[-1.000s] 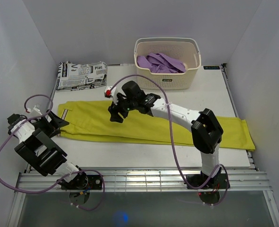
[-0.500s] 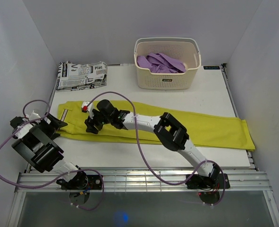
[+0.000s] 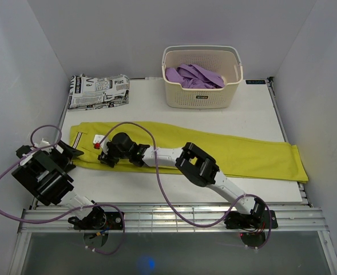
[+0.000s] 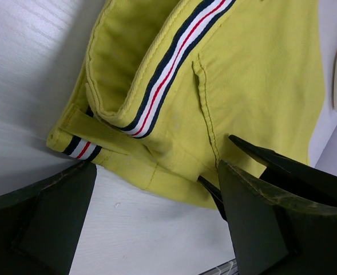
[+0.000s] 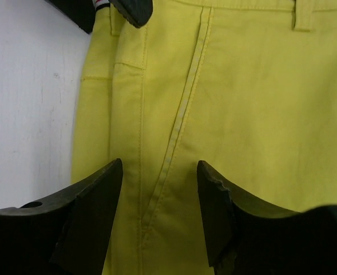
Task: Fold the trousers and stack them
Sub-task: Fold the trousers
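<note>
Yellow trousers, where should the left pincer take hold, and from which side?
Probably the waistband corner of the yellow trousers, coming in from their left end: the cloth is folded over and thick there, and it lies right in front of the open left pincer.

Bright, even light; soft shadows

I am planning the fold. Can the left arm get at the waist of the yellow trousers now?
Probably yes: the left gripper is open right beside the waistband of the trousers, with nothing between. The right gripper sits farther along.
</note>
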Controlling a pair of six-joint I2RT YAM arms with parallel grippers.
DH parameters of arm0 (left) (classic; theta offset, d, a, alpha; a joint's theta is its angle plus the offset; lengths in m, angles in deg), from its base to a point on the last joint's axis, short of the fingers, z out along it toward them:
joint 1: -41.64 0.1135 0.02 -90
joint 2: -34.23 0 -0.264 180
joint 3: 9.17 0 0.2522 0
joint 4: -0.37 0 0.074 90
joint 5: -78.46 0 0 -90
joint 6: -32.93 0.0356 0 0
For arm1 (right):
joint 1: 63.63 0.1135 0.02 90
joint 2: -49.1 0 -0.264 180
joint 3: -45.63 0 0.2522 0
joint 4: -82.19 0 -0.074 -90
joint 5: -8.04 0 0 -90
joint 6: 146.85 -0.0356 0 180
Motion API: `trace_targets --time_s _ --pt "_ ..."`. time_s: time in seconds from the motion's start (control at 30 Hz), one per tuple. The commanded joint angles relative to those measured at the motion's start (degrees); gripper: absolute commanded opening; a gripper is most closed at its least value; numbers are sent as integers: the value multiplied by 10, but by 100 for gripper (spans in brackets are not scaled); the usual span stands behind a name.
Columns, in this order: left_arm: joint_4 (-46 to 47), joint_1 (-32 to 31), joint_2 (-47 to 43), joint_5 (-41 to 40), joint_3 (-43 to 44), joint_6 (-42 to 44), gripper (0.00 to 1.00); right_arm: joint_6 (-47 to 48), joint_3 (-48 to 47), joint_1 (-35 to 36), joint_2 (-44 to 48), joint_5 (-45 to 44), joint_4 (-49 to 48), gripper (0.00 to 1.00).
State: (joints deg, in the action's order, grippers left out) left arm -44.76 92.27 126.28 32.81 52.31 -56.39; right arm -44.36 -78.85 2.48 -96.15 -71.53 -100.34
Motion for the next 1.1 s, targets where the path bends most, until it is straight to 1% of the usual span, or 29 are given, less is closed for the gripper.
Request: trace_targets --time_s 0.0,0.07,0.1,0.13,0.3,0.37,0.43,0.63,0.8,0.87,0.93,1.07 --pt "15 2 -4 20 -4 -1 98 32 18 9 15 -24 -66 61" --pt "15 3 -10 25 -4 -1 98 38 31 11 27 -38 -85 66" --pt "13 3 -12 29 -4 -1 98 40 44 12 31 -39 -102 72" --pt "12 3 -15 34 -4 -20 98 41 46 13 37 -43 -109 73" --pt "2 3 -42 56 6 -35 98 46 37 13 33 -46 -117 74" --pt "-3 3 -57 64 11 -38 97 54 22 15 16 -50 -115 73" --pt "-5 3 -71 66 14 -40 97 56 8 15 9 -54 -103 73" --pt "-8 3 -109 58 19 -46 93 63 12 15 2 -61 -95 75" --pt "-9 3 -101 54 25 -66 91 68 13 15 2 -55 -96 75" --pt "-9 3 -92 52 27 -67 92 68 10 15 0 -52 -97 73" --pt "-1 3 -79 50 24 -73 92 68 -1 14 -8 -52 -94 70" --pt "13 2 -50 52 19 -83 91 68 -16 15 -19 -57 -89 69"
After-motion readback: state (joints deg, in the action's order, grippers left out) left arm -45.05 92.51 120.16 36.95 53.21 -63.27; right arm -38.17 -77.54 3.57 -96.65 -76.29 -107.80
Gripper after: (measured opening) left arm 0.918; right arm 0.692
